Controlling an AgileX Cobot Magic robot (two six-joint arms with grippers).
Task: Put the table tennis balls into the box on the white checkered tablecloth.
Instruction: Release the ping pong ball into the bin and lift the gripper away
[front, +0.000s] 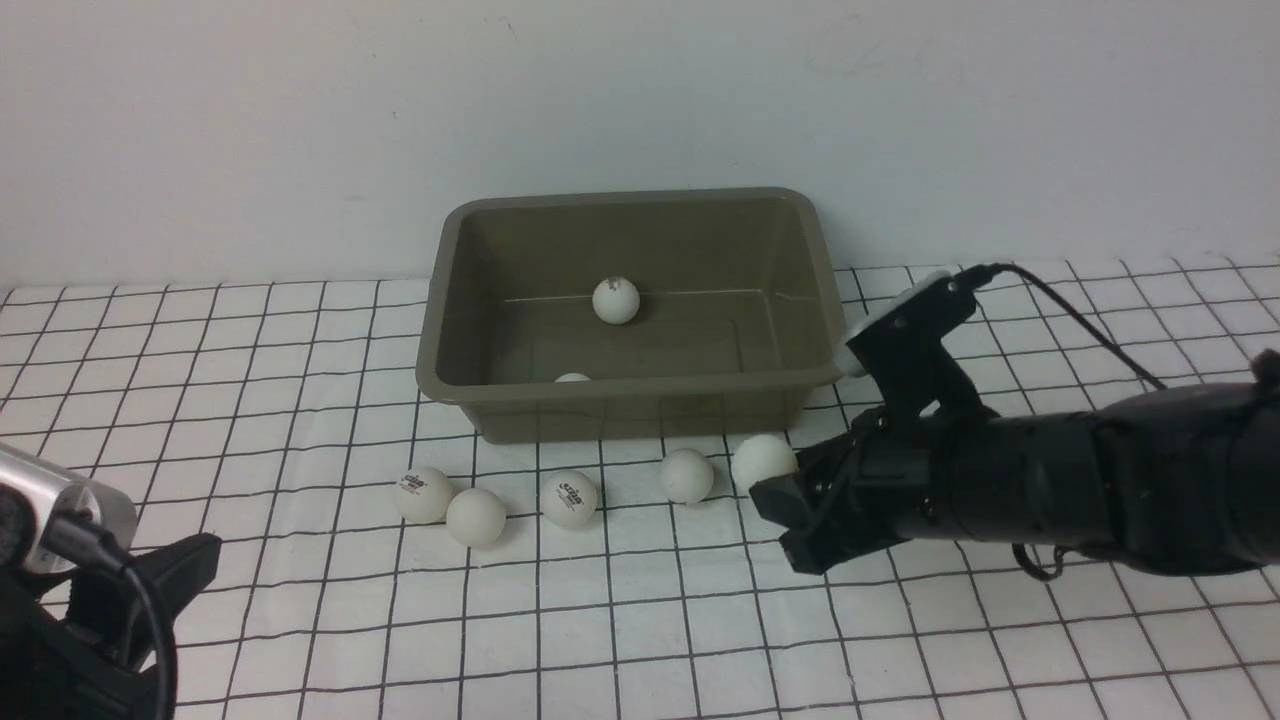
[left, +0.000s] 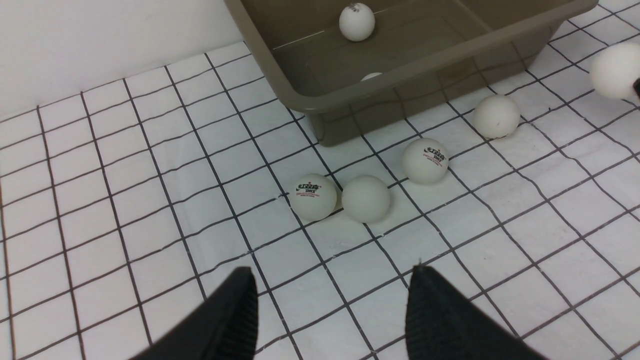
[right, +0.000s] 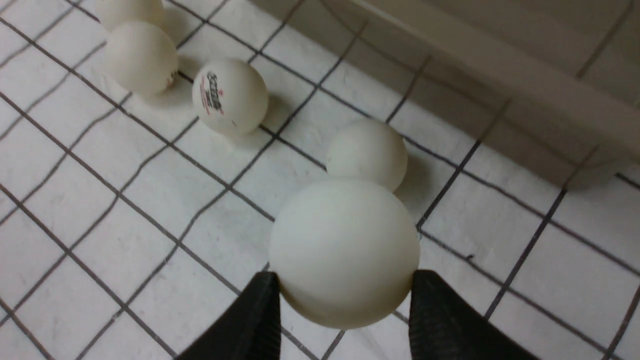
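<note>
Box: the olive-brown plastic box (front: 455, 300) stands at far centre on the white checkered tablecloth (front: 250, 400), close to the white wall (front: 640, 100).
Inside the box: one table tennis ball (front: 615, 299) lies on the floor toward the far wall. A second ball (front: 572, 378) just peeks over the near wall.
On the cloth: four balls lie in a loose row just near of the box. At the left, a logo ball (front: 423, 494) and a plain ball (front: 475, 517) sit side by side, touching or nearly so. A second logo ball (front: 569, 498) and a second plain ball (front: 687, 475) lie apart to their right.
Right pincer (right: 343, 285): clamped on a held ball (front: 764, 462), one finger on each side, just right of the row and near the box's near right corner.
Left pincer (left: 332, 272): jaws wide with nothing between them, over bare cloth at the near left, well apart from the row.
</note>
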